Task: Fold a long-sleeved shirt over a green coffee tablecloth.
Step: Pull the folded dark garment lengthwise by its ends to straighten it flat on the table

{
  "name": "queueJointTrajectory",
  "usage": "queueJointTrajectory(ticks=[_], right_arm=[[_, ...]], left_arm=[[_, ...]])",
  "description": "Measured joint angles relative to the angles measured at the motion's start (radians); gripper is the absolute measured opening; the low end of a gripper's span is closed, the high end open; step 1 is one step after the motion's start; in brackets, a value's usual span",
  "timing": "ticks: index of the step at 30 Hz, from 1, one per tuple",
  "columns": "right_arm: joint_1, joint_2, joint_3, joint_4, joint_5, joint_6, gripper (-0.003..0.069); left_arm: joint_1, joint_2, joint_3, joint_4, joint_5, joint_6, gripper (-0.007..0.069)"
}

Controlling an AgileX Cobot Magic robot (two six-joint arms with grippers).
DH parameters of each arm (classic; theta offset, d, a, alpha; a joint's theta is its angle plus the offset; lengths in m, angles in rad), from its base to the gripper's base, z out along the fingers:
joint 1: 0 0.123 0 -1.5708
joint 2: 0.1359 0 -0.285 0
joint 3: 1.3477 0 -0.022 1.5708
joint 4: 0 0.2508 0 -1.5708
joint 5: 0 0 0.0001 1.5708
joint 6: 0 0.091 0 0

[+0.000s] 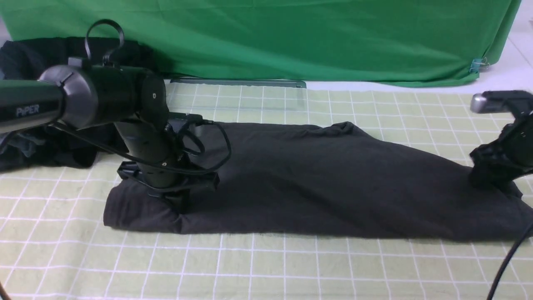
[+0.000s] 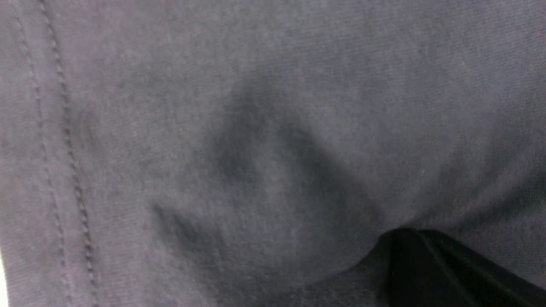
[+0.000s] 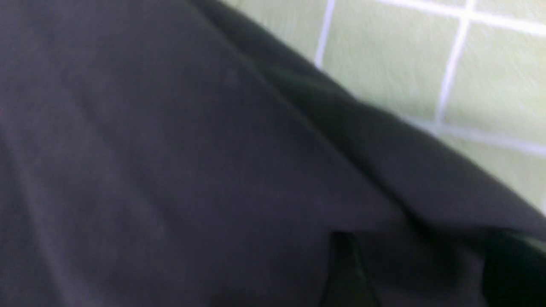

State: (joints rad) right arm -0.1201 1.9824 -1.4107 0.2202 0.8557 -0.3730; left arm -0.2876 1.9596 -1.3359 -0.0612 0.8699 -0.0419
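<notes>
The long-sleeved shirt [image 1: 316,179] lies folded into a long charcoal band across the green coffee tablecloth [image 1: 266,266]; its print and label are hidden. My left gripper [image 1: 181,204] is pressed down into the band's left end, where the fabric puckers. In the left wrist view the shirt [image 2: 256,128] fills the frame and the dark jaws [image 2: 407,241] are together, with cloth gathered around them. My right gripper [image 1: 489,181] sits on the band's right end. There its fingers [image 3: 347,273] stand apart with shirt fabric [image 3: 170,149] between them, beside the tablecloth [image 3: 490,85].
A plain bright green backdrop [image 1: 291,37] hangs behind, pinned by a clip [image 1: 479,64]. A blacker bundle of garments [image 1: 25,146] lies at the far left behind my left arm. A clear flat panel [image 1: 237,89] lies at the cloth's back edge. A black cable [image 1: 508,262] crosses the lower right.
</notes>
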Motion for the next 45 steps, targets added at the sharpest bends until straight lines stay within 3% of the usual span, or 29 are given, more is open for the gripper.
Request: queueJointTrajectory(ticks=[3, 8, 12, 26, 30, 32, 33, 34, 37, 40, 45], right_arm=[[0.011, 0.022, 0.000, -0.002, -0.035, -0.014, 0.0344], [0.019, 0.028, -0.001, -0.005, -0.050, -0.051, 0.0060], [0.019, 0.027, -0.047, -0.044, 0.000, -0.050, 0.0010], [0.019, 0.062, -0.138, -0.107, -0.006, -0.009, 0.0010], [0.020, 0.090, -0.138, -0.165, -0.024, 0.034, 0.0076], [0.020, 0.081, -0.149, -0.198, -0.034, 0.075, 0.0189], [0.020, 0.080, -0.150, -0.200, -0.034, 0.077, 0.0199], [0.020, 0.058, -0.158, -0.207, -0.037, 0.102, 0.0274], [0.020, -0.006, -0.164, -0.211, -0.031, 0.147, 0.0347], [0.021, -0.081, -0.171, -0.208, -0.003, 0.187, 0.0347], [0.021, -0.151, -0.171, -0.191, 0.041, 0.206, 0.0279]], left_arm=[[0.000, -0.001, 0.002, -0.001, -0.002, -0.001, -0.0004], [0.000, -0.001, 0.003, -0.002, -0.003, -0.003, -0.0004], [0.000, -0.001, 0.003, -0.002, -0.003, -0.003, -0.0004], [0.000, -0.001, 0.003, -0.003, -0.003, 0.018, -0.0004], [0.000, -0.005, -0.007, -0.002, 0.010, 0.001, -0.0004], [0.002, -0.017, -0.058, 0.025, 0.055, -0.026, -0.0004], [0.002, -0.018, -0.064, 0.027, 0.059, -0.030, -0.0004], [0.019, -0.032, -0.127, 0.033, 0.090, -0.039, -0.0004], [0.067, -0.038, -0.237, 0.034, 0.130, -0.048, -0.0004], [0.129, -0.022, -0.347, 0.033, 0.148, -0.060, -0.0004], [0.199, 0.049, -0.462, 0.040, 0.109, -0.034, 0.0011]])
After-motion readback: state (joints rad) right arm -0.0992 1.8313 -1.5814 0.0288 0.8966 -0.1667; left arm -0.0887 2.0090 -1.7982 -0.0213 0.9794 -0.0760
